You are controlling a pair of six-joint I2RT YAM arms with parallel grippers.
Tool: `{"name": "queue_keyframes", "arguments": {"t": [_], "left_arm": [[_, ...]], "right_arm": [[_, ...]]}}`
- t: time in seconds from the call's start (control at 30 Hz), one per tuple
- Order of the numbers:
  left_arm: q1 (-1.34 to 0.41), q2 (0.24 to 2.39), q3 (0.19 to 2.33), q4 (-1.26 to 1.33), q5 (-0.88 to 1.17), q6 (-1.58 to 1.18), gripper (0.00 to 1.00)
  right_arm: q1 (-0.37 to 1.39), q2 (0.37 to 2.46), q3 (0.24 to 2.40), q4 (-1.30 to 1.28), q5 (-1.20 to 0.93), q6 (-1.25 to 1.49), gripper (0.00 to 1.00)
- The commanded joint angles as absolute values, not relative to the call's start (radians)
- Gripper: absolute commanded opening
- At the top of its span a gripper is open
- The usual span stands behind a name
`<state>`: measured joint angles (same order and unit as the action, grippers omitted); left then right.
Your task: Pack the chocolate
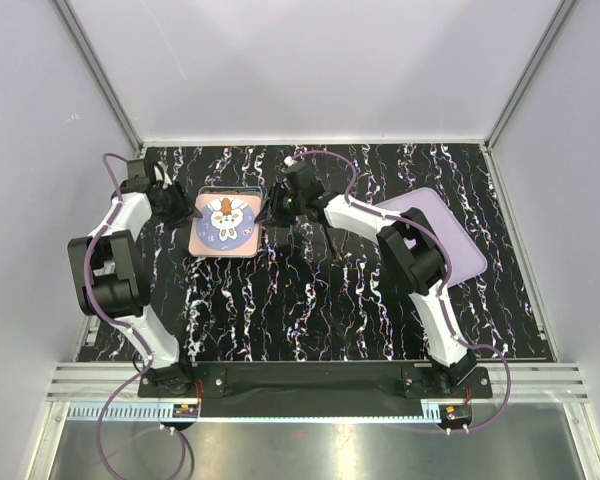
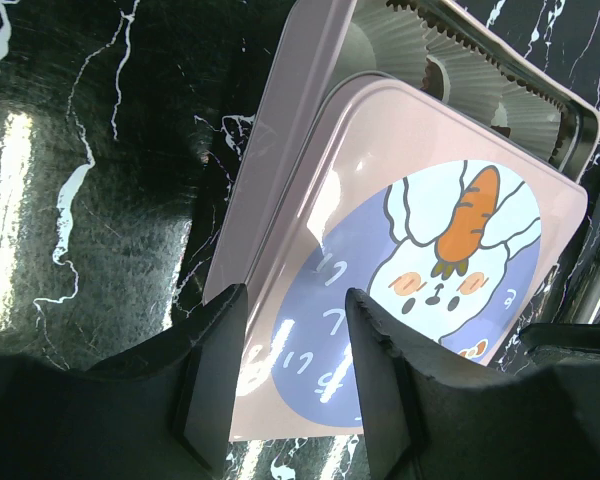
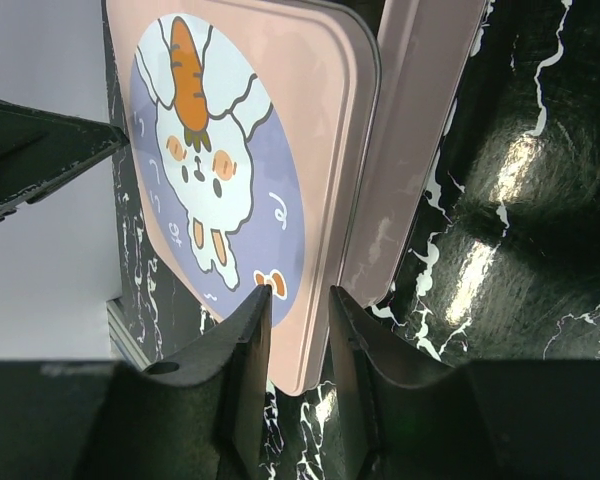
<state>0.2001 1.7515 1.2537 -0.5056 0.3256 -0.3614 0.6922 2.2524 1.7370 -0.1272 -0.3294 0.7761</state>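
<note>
The lid [image 1: 225, 222] lies askew over the tin [image 2: 280, 130], one gripper at each side, probably to square it before it is pressed shut. The left gripper [image 2: 295, 370] stands half wide astride the lid's left edge. The right gripper [image 3: 300, 340] is narrow at its right corner; I cannot tell whether it clamps. The left wrist view shows the uncovered far strip: paper cups [image 2: 480, 80] and one chocolate [image 2: 432, 72] inside the tin.
</note>
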Motion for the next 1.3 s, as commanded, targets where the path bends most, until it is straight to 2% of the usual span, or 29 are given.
{"name": "queue_keyframes", "arguments": {"t": [0.0, 0.3, 0.9, 1.27], "left_arm": [[0.195, 1.767, 1.259, -0.479, 0.351, -0.344, 0.49], [0.189, 1.795, 1.276, -0.477, 0.347, -0.336, 0.48], [0.178, 1.755, 1.299, -0.489, 0.361, -0.339, 0.31], [0.169, 1.756, 1.342, -0.509, 0.365, -0.348, 0.29]], "right_arm": [[0.703, 2.237, 1.759, -0.097, -0.301, 0.788, 0.36], [0.703, 2.278, 1.786, -0.097, -0.302, 0.796, 0.36], [0.704, 2.309, 1.836, -0.089, -0.316, 0.799, 0.30], [0.699, 2.310, 1.871, -0.101, -0.313, 0.788, 0.29]]}}
